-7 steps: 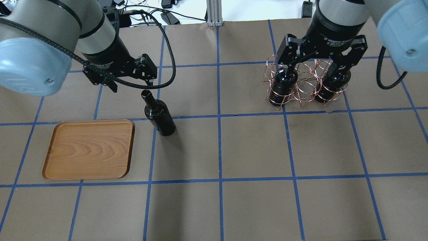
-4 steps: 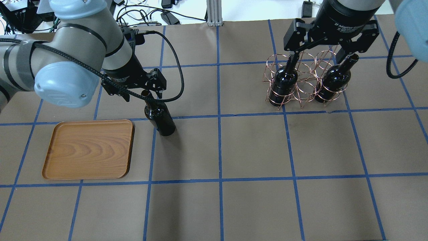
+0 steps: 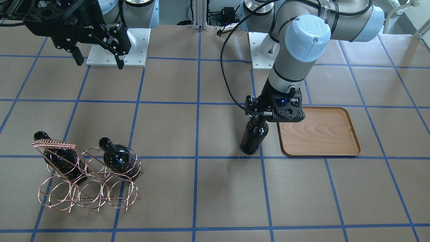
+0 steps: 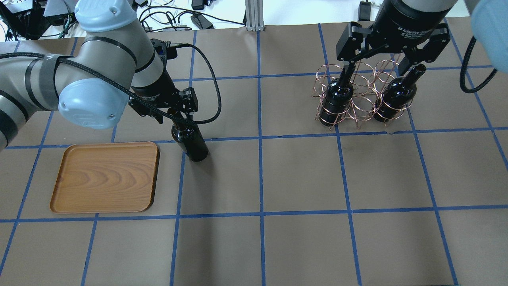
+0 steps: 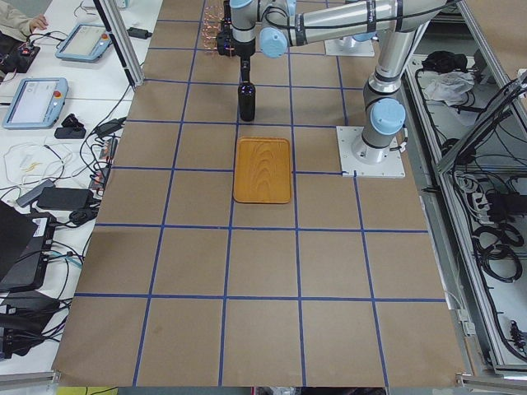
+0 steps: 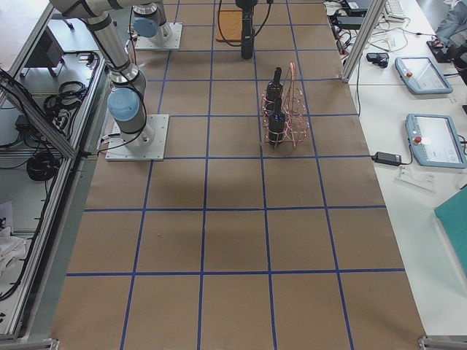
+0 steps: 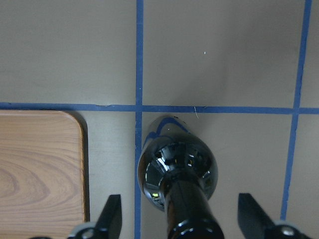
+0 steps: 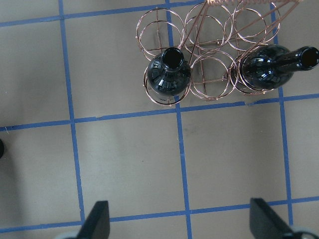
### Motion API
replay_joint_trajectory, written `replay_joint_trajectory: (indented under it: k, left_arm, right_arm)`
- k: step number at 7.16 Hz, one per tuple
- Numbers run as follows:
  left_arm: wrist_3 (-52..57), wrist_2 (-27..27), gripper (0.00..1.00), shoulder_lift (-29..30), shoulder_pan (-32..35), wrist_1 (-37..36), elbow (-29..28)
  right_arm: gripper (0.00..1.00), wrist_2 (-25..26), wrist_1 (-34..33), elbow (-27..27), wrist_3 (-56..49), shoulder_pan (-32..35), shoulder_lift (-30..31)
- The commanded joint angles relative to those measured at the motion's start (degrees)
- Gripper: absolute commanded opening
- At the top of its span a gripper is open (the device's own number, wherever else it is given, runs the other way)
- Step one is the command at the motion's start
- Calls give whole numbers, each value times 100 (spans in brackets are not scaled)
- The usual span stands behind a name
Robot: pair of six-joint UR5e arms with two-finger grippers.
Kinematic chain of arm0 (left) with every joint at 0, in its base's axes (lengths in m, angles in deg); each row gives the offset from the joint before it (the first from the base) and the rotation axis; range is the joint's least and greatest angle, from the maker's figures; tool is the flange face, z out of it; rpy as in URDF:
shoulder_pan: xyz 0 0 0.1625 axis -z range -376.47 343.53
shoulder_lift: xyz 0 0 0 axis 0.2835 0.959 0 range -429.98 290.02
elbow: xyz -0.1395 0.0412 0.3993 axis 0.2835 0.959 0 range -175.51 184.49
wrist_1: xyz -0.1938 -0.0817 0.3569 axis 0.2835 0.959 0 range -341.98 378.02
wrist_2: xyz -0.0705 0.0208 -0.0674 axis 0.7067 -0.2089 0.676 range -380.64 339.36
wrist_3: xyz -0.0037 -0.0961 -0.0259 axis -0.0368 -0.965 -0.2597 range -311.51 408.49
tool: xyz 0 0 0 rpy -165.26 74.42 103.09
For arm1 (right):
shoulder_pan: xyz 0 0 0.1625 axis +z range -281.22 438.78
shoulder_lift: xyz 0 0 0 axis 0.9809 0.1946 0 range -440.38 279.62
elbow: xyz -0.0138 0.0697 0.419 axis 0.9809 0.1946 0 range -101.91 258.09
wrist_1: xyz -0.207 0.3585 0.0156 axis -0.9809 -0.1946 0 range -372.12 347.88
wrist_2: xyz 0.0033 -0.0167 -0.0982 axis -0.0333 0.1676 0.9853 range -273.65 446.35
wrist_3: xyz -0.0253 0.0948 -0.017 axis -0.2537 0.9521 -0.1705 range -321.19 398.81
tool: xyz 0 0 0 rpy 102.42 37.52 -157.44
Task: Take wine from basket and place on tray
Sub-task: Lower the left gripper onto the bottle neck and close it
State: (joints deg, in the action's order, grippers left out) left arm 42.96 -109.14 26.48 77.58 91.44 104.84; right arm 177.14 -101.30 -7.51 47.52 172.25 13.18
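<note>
One wine bottle [image 4: 191,143] stands upright on the table just right of the wooden tray [image 4: 105,176], apart from it. My left gripper [image 4: 174,114] is open, its fingers well apart on either side of the bottle's neck [image 7: 192,214] without touching it. The tray's corner [image 7: 35,169] shows in the left wrist view. The copper wire basket [image 4: 361,99] stands at the far right with two more bottles [image 4: 337,99] [image 4: 393,97] in its rings. My right gripper [image 4: 377,59] is open and empty, high above the basket [image 8: 209,30].
The table is brown paper with a blue tape grid. Cables and a metal post lie beyond the far edge [image 4: 254,16]. The arm bases [image 3: 117,50] sit on white plates. Operator tables with tablets [image 6: 430,138] stand alongside.
My left gripper has come down and over the standing bottle's neck, still open. My right gripper has risen slightly, well above the basket's bottles, and holds nothing.
</note>
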Motion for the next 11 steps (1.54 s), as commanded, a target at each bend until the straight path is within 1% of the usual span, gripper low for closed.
replay_joint_trajectory:
  k: [1, 4, 9, 11]
  left_arm:
    - [78, 8, 67, 39, 0, -12, 2]
    - [78, 8, 67, 13, 0, -3, -7]
    - [60, -18, 67, -31, 26, 277, -7]
    - [69, 0, 66, -31, 17, 278, -7]
  right_arm:
    - [100, 27, 6, 0, -10, -4, 31]
    - [100, 10, 6, 0, -10, -4, 31]
    - [100, 27, 15, -9, -18, -4, 31]
    - [100, 27, 15, -9, -80, -4, 31]
